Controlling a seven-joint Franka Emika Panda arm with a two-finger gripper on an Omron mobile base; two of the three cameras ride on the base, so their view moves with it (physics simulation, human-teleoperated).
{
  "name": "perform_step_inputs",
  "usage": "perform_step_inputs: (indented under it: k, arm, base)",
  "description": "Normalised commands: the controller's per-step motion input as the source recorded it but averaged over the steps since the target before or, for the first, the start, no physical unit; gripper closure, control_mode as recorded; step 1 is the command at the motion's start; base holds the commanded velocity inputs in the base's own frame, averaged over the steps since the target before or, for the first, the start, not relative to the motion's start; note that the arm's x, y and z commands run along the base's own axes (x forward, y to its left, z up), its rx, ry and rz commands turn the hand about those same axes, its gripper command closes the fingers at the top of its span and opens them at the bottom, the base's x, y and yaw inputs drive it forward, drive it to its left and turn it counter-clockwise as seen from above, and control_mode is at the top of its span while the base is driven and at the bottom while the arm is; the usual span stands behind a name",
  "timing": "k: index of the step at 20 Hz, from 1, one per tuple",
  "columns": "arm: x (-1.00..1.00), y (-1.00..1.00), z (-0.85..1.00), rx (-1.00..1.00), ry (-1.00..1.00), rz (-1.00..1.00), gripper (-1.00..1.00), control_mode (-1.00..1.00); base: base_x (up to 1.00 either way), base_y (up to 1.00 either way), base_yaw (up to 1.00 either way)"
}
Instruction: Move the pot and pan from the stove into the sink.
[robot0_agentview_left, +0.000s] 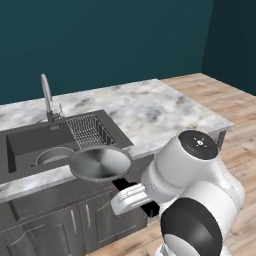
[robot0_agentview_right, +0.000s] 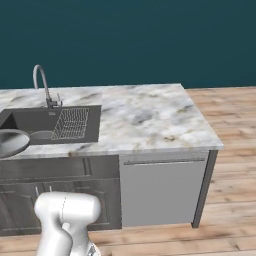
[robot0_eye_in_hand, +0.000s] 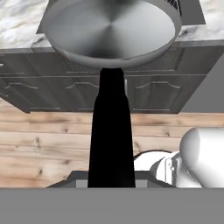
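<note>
My gripper (robot0_agentview_left: 131, 192) is shut on the black handle (robot0_eye_in_hand: 111, 140) of the pan (robot0_agentview_left: 100, 163), a shallow round grey metal pan. I hold it level over the counter's front edge, just in front of the sink (robot0_agentview_left: 30, 138). In the right base view the pan (robot0_agentview_right: 10, 142) shows at the left edge. In the hand view the pan (robot0_eye_in_hand: 111, 33) is at the top, its handle hiding my fingertips. The pot (robot0_agentview_left: 54, 155), a round grey rim, sits inside the dark basin (robot0_agentview_right: 35, 122). The stove is out of view.
A wire rack (robot0_agentview_left: 90, 130) fills the sink's right side and a curved chrome tap (robot0_agentview_left: 47, 97) stands behind it. Marble counter (robot0_agentview_left: 150, 110) stretches to the right. Dark cabinet doors (robot0_eye_in_hand: 153, 92) and a grey appliance front (robot0_agentview_right: 160, 190) lie below, above wooden floor.
</note>
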Motion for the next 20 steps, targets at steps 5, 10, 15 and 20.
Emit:
perform_step_inputs:
  k: [5,10,15,20]
  arm:
    - [0.48,0.51,0.0,0.0,0.0,-0.03,1.0,-1.0]
    - [0.53,0.56,0.0,0.0,0.0,-0.02,1.0,-1.0]
    - [0.65,0.59,0.0,0.0,0.02,-0.03,1.0,-1.0]
    - [0.66,0.42,0.0,0.0,0.03,-0.01,1.0,-1.0]
  base:
    - [0.0,0.0,0.0]
    - [0.0,0.0,0.0]
    - [0.0,0.0,0.0]
    - [0.0,0.0,0.0]
